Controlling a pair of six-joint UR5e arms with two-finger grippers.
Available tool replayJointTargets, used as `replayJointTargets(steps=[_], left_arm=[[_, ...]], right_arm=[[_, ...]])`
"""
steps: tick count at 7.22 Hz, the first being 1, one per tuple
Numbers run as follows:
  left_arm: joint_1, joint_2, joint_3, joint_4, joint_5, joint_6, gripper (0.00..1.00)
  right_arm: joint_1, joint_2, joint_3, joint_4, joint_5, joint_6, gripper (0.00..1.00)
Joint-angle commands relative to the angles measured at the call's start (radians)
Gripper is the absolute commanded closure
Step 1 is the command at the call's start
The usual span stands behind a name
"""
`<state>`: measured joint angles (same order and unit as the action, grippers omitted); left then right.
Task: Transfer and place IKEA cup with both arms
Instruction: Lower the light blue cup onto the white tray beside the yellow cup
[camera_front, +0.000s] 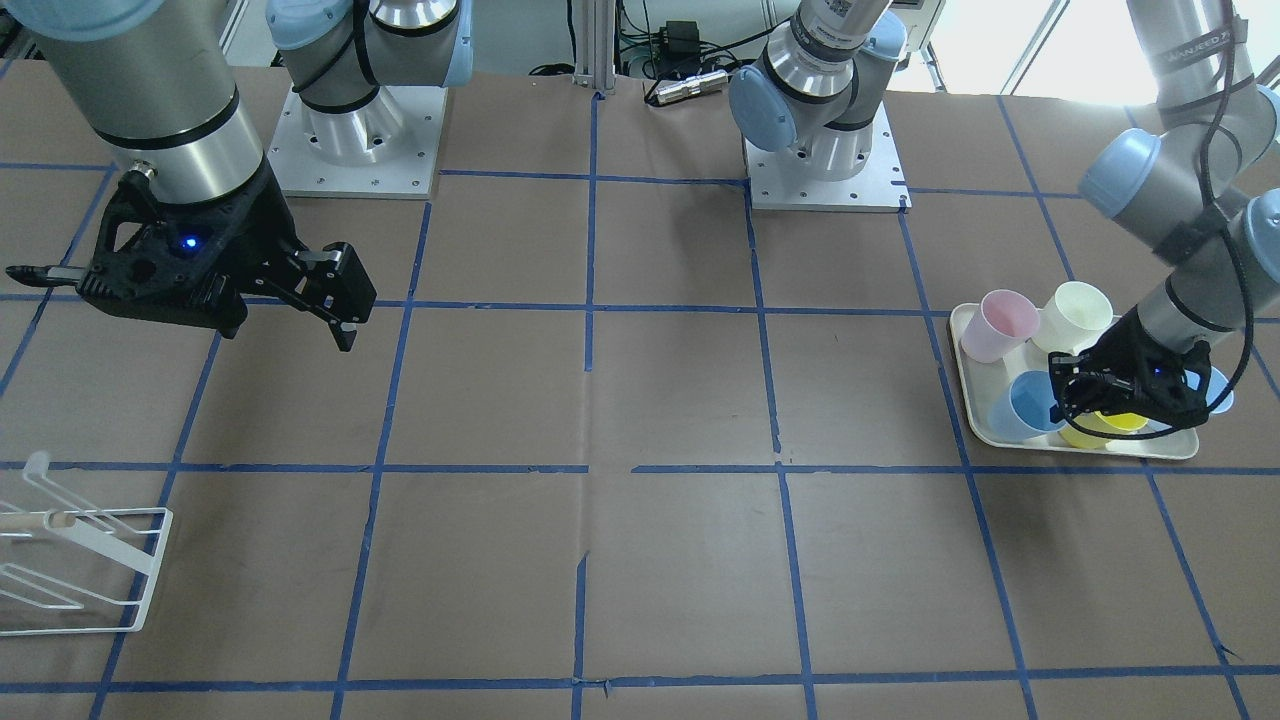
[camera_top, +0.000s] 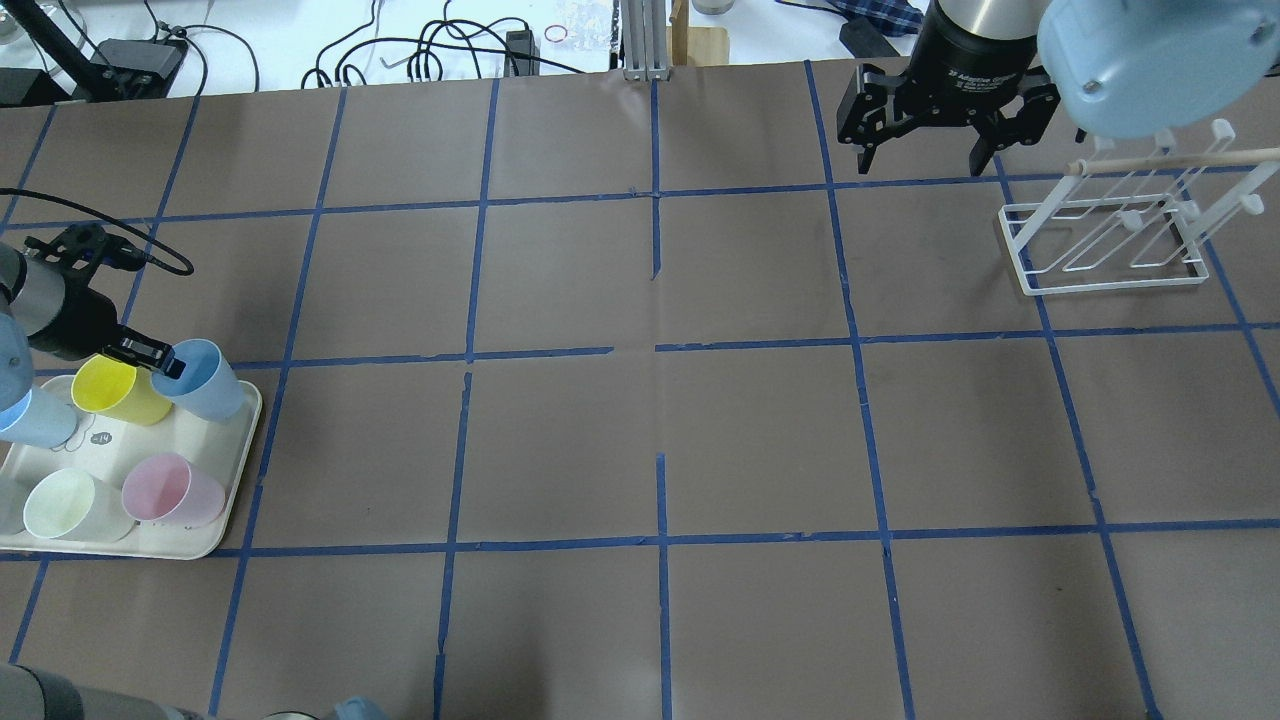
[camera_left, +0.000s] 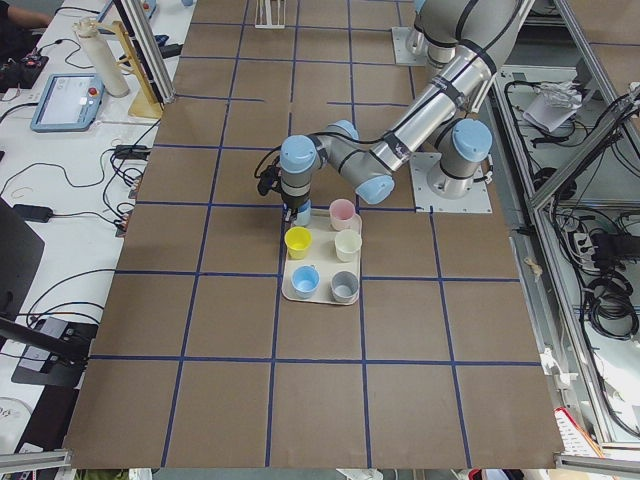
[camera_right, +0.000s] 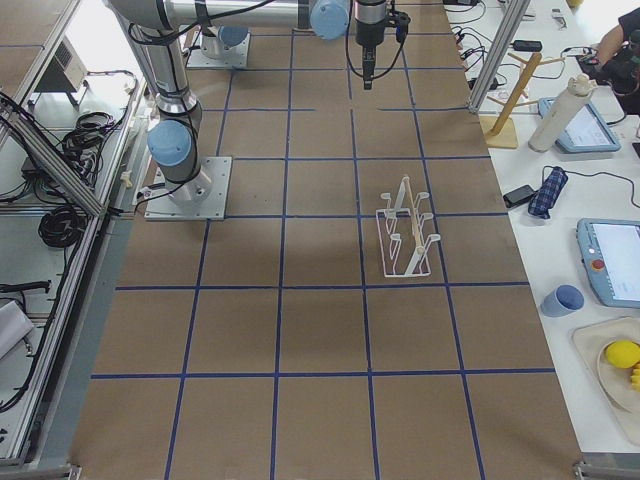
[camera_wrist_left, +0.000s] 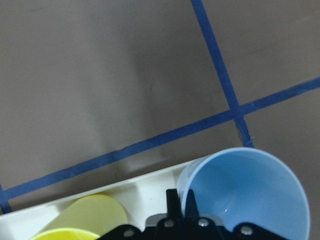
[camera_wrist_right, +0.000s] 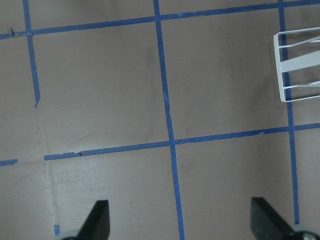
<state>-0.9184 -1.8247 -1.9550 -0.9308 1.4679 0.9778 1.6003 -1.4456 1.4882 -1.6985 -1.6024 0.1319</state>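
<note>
The IKEA cup (camera_top: 208, 385), pale blue, stands at the corner of the cream tray (camera_top: 215, 530) nearest the table's middle; it also shows in the front view (camera_front: 1025, 408) and the left wrist view (camera_wrist_left: 250, 195). My left gripper (camera_top: 160, 358) is shut on its rim, one finger inside and one outside, as the left wrist view (camera_wrist_left: 181, 200) shows. My right gripper (camera_top: 920, 150) hangs open and empty above the table near the white rack (camera_top: 1100, 250); its fingers stand wide apart in the right wrist view (camera_wrist_right: 180, 227).
The tray also holds a yellow cup (camera_top: 115, 390), a second blue cup (camera_top: 35, 418), a cream cup (camera_top: 65, 505), a pink cup (camera_top: 170, 490) and a grey cup (camera_left: 344, 287). The rack has a wooden rod (camera_top: 1170, 158). Brown paper with blue tape lines covers the table.
</note>
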Motion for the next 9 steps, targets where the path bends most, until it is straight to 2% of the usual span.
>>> replayJointTargets(steps=[1,2,3,4,5,6,8,9], left_arm=[[0.001,0.005,-0.036,0.006,0.000,-0.001,1.00],[0.001,0.002,-0.038,0.007,-0.003,-0.001,1.00],[0.003,-0.004,-0.035,0.010,-0.001,-0.001,0.94],[0.003,-0.008,-0.036,0.015,-0.006,-0.007,0.45],[0.003,-0.007,-0.032,0.015,-0.008,-0.008,0.18],[0.004,-0.011,-0.021,0.012,-0.011,-0.008,0.12],[-0.016,0.005,0.029,-0.017,-0.006,-0.051,0.08],[-0.031,0.018,0.072,-0.105,-0.011,-0.115,0.07]], right_arm=[[0.001,-0.001,0.003,0.003,-0.001,0.000,0.00],[0.001,-0.001,0.004,0.003,-0.001,0.002,0.00],[0.001,-0.001,0.004,0.003,-0.001,0.000,0.00],[0.001,-0.001,0.006,0.003,-0.001,0.002,0.00],[0.001,-0.001,0.006,0.005,-0.002,0.002,0.00],[0.001,-0.001,0.007,0.005,-0.002,0.002,0.00],[0.001,-0.001,0.009,0.005,-0.005,0.002,0.00],[0.001,-0.001,0.009,0.005,-0.005,0.000,0.00]])
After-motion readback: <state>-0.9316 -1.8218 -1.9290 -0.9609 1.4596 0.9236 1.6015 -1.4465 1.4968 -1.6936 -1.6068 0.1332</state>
